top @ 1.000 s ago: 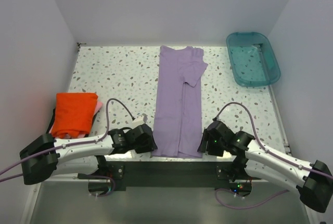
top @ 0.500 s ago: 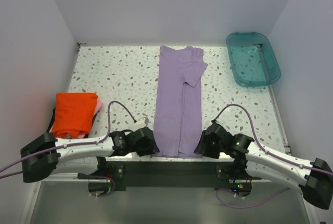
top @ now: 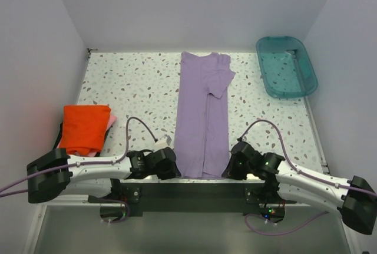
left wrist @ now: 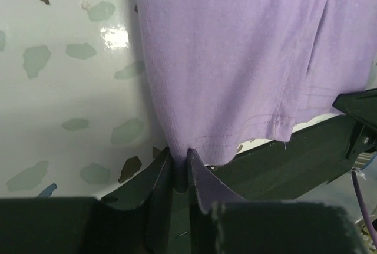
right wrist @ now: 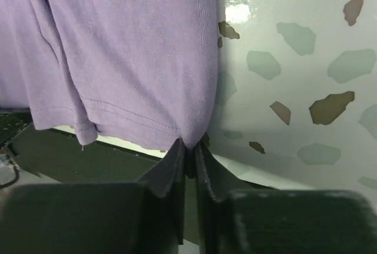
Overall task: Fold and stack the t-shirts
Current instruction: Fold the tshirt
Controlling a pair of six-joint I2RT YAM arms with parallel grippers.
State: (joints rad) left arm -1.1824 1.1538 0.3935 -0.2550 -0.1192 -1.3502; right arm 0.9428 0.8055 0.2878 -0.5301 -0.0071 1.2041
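Note:
A lavender-purple t-shirt lies folded into a long strip down the middle of the table, its hem at the near edge. My left gripper is shut on the hem's left corner; the wrist view shows purple cloth pinched between the jaws of the left gripper. My right gripper is shut on the hem's right corner, where the cloth is nipped in the right gripper. A folded orange-red t-shirt sits at the left on a pink one; a dark edge shows beside them.
A teal plastic tub stands at the back right corner. The speckled white table is walled in by white panels at the left, back and right. A dark rail runs along the near edge between the arm bases.
Both grippers have slid a little inward and toward the near edge, and have shut on the two hem corners of the purple t-shirt. The shirt has not shifted.

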